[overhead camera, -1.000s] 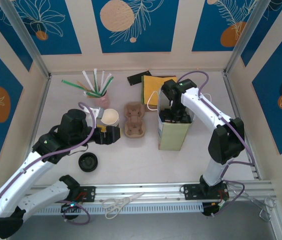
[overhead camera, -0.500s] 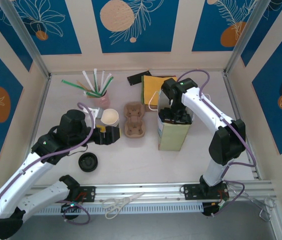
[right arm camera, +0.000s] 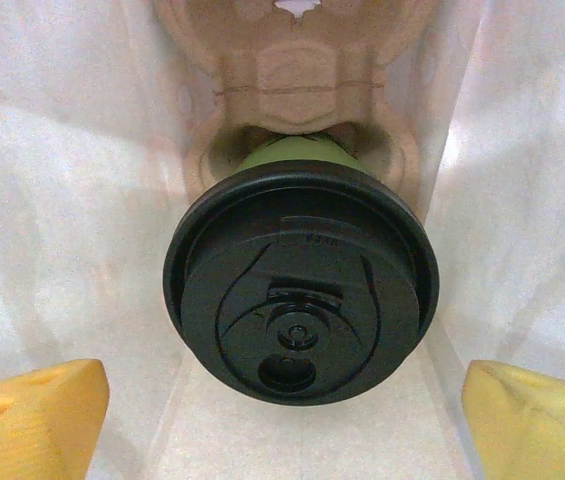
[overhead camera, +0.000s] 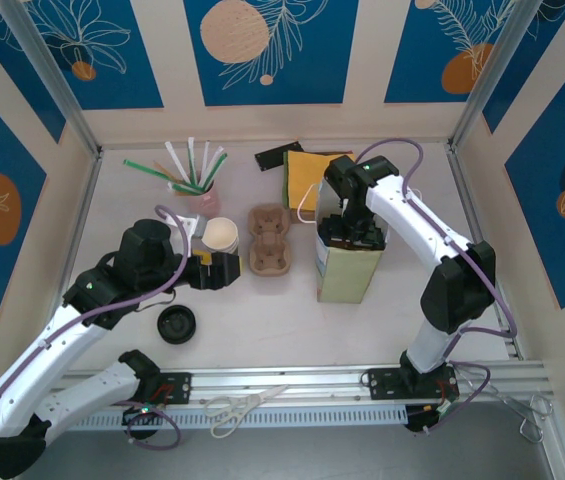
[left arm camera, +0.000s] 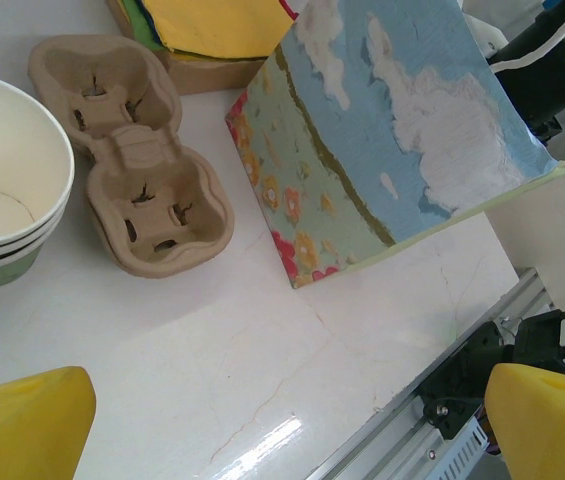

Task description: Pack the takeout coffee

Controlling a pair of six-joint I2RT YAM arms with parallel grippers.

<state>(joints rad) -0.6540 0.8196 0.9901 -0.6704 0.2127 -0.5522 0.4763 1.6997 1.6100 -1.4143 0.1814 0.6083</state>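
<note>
Coffee (right arm camera: 300,290), lidded paper cup, sat in carrier (right arm camera: 292,70) in bag (right arm camera: 62,200): likely light, crushable, spill-prone; you were best to take its sides gently; right fingers (right arm camera: 32,415) and left fingers (left arm camera: 22,420) stood spread, empty.

Lid (right arm camera: 300,300) hides most of takeout coffee (right arm camera: 297,153) side. Carrier (right arm camera: 292,65) under it cut off by pic edge; lidless cup (left arm camera: 2,190) too.

Black-lidded green takeout coffee (right arm camera: 300,300); flower-patterned bag (left arm camera: 382,150).

Pale table (overhead camera: 262,310) bears bag (overhead camera: 347,272), cardboard carrier (overhead camera: 269,240), black lid (overhead camera: 176,323), possibly napkins (overhead camera: 314,168).
</note>
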